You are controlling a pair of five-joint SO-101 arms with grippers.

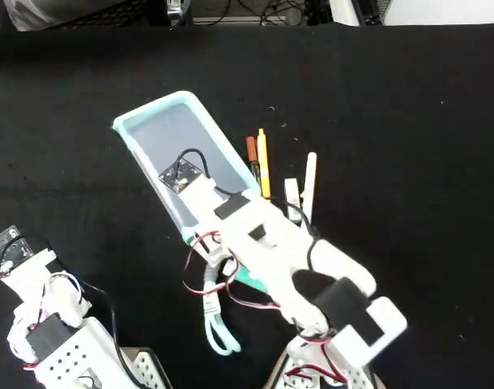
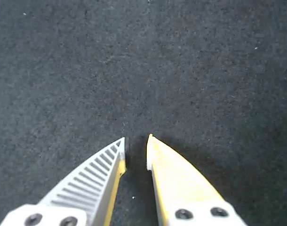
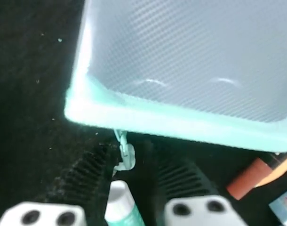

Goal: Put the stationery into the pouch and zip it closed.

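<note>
— How many loose pieces am I looking at?
— I'm counting four: a brown marker (image 1: 252, 151), a yellow pen (image 1: 264, 166), a white pen (image 1: 310, 180) and a short white stick (image 1: 292, 200).
— Pouches?
— One pouch (image 1: 154, 106) is lying there. Two arms are standing by: left arm (image 1: 53, 324), right arm (image 1: 271, 243).

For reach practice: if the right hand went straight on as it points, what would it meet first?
Probably the zipper pull just ahead of the right hand, then the teal rim of the pouch; depth is unclear.
</note>
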